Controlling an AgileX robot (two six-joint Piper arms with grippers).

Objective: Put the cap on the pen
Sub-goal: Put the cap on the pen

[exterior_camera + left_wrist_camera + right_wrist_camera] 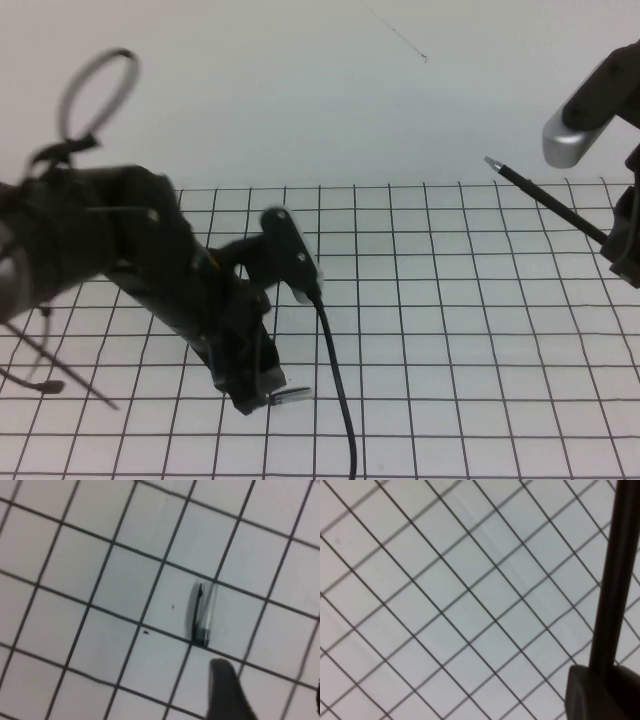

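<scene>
Not capped yet: right tool clamping pen aloft, left tool wide over cap lying on counter.

Pen: thin, black, straight stick with a small silver tip. Uncapped. Held off the table at the far right, tilted, tip pointing up and toward the left, rear end clamped in the right pincer. In the right wrist view it shows as a dark bar rising from the pincer.

Cap: short, clear and silvery with a dark clip, lying flat on the gridded table near the front, just beside the left pincer. Left wrist view shows it lying across a grid line, free of any grip.
</scene>
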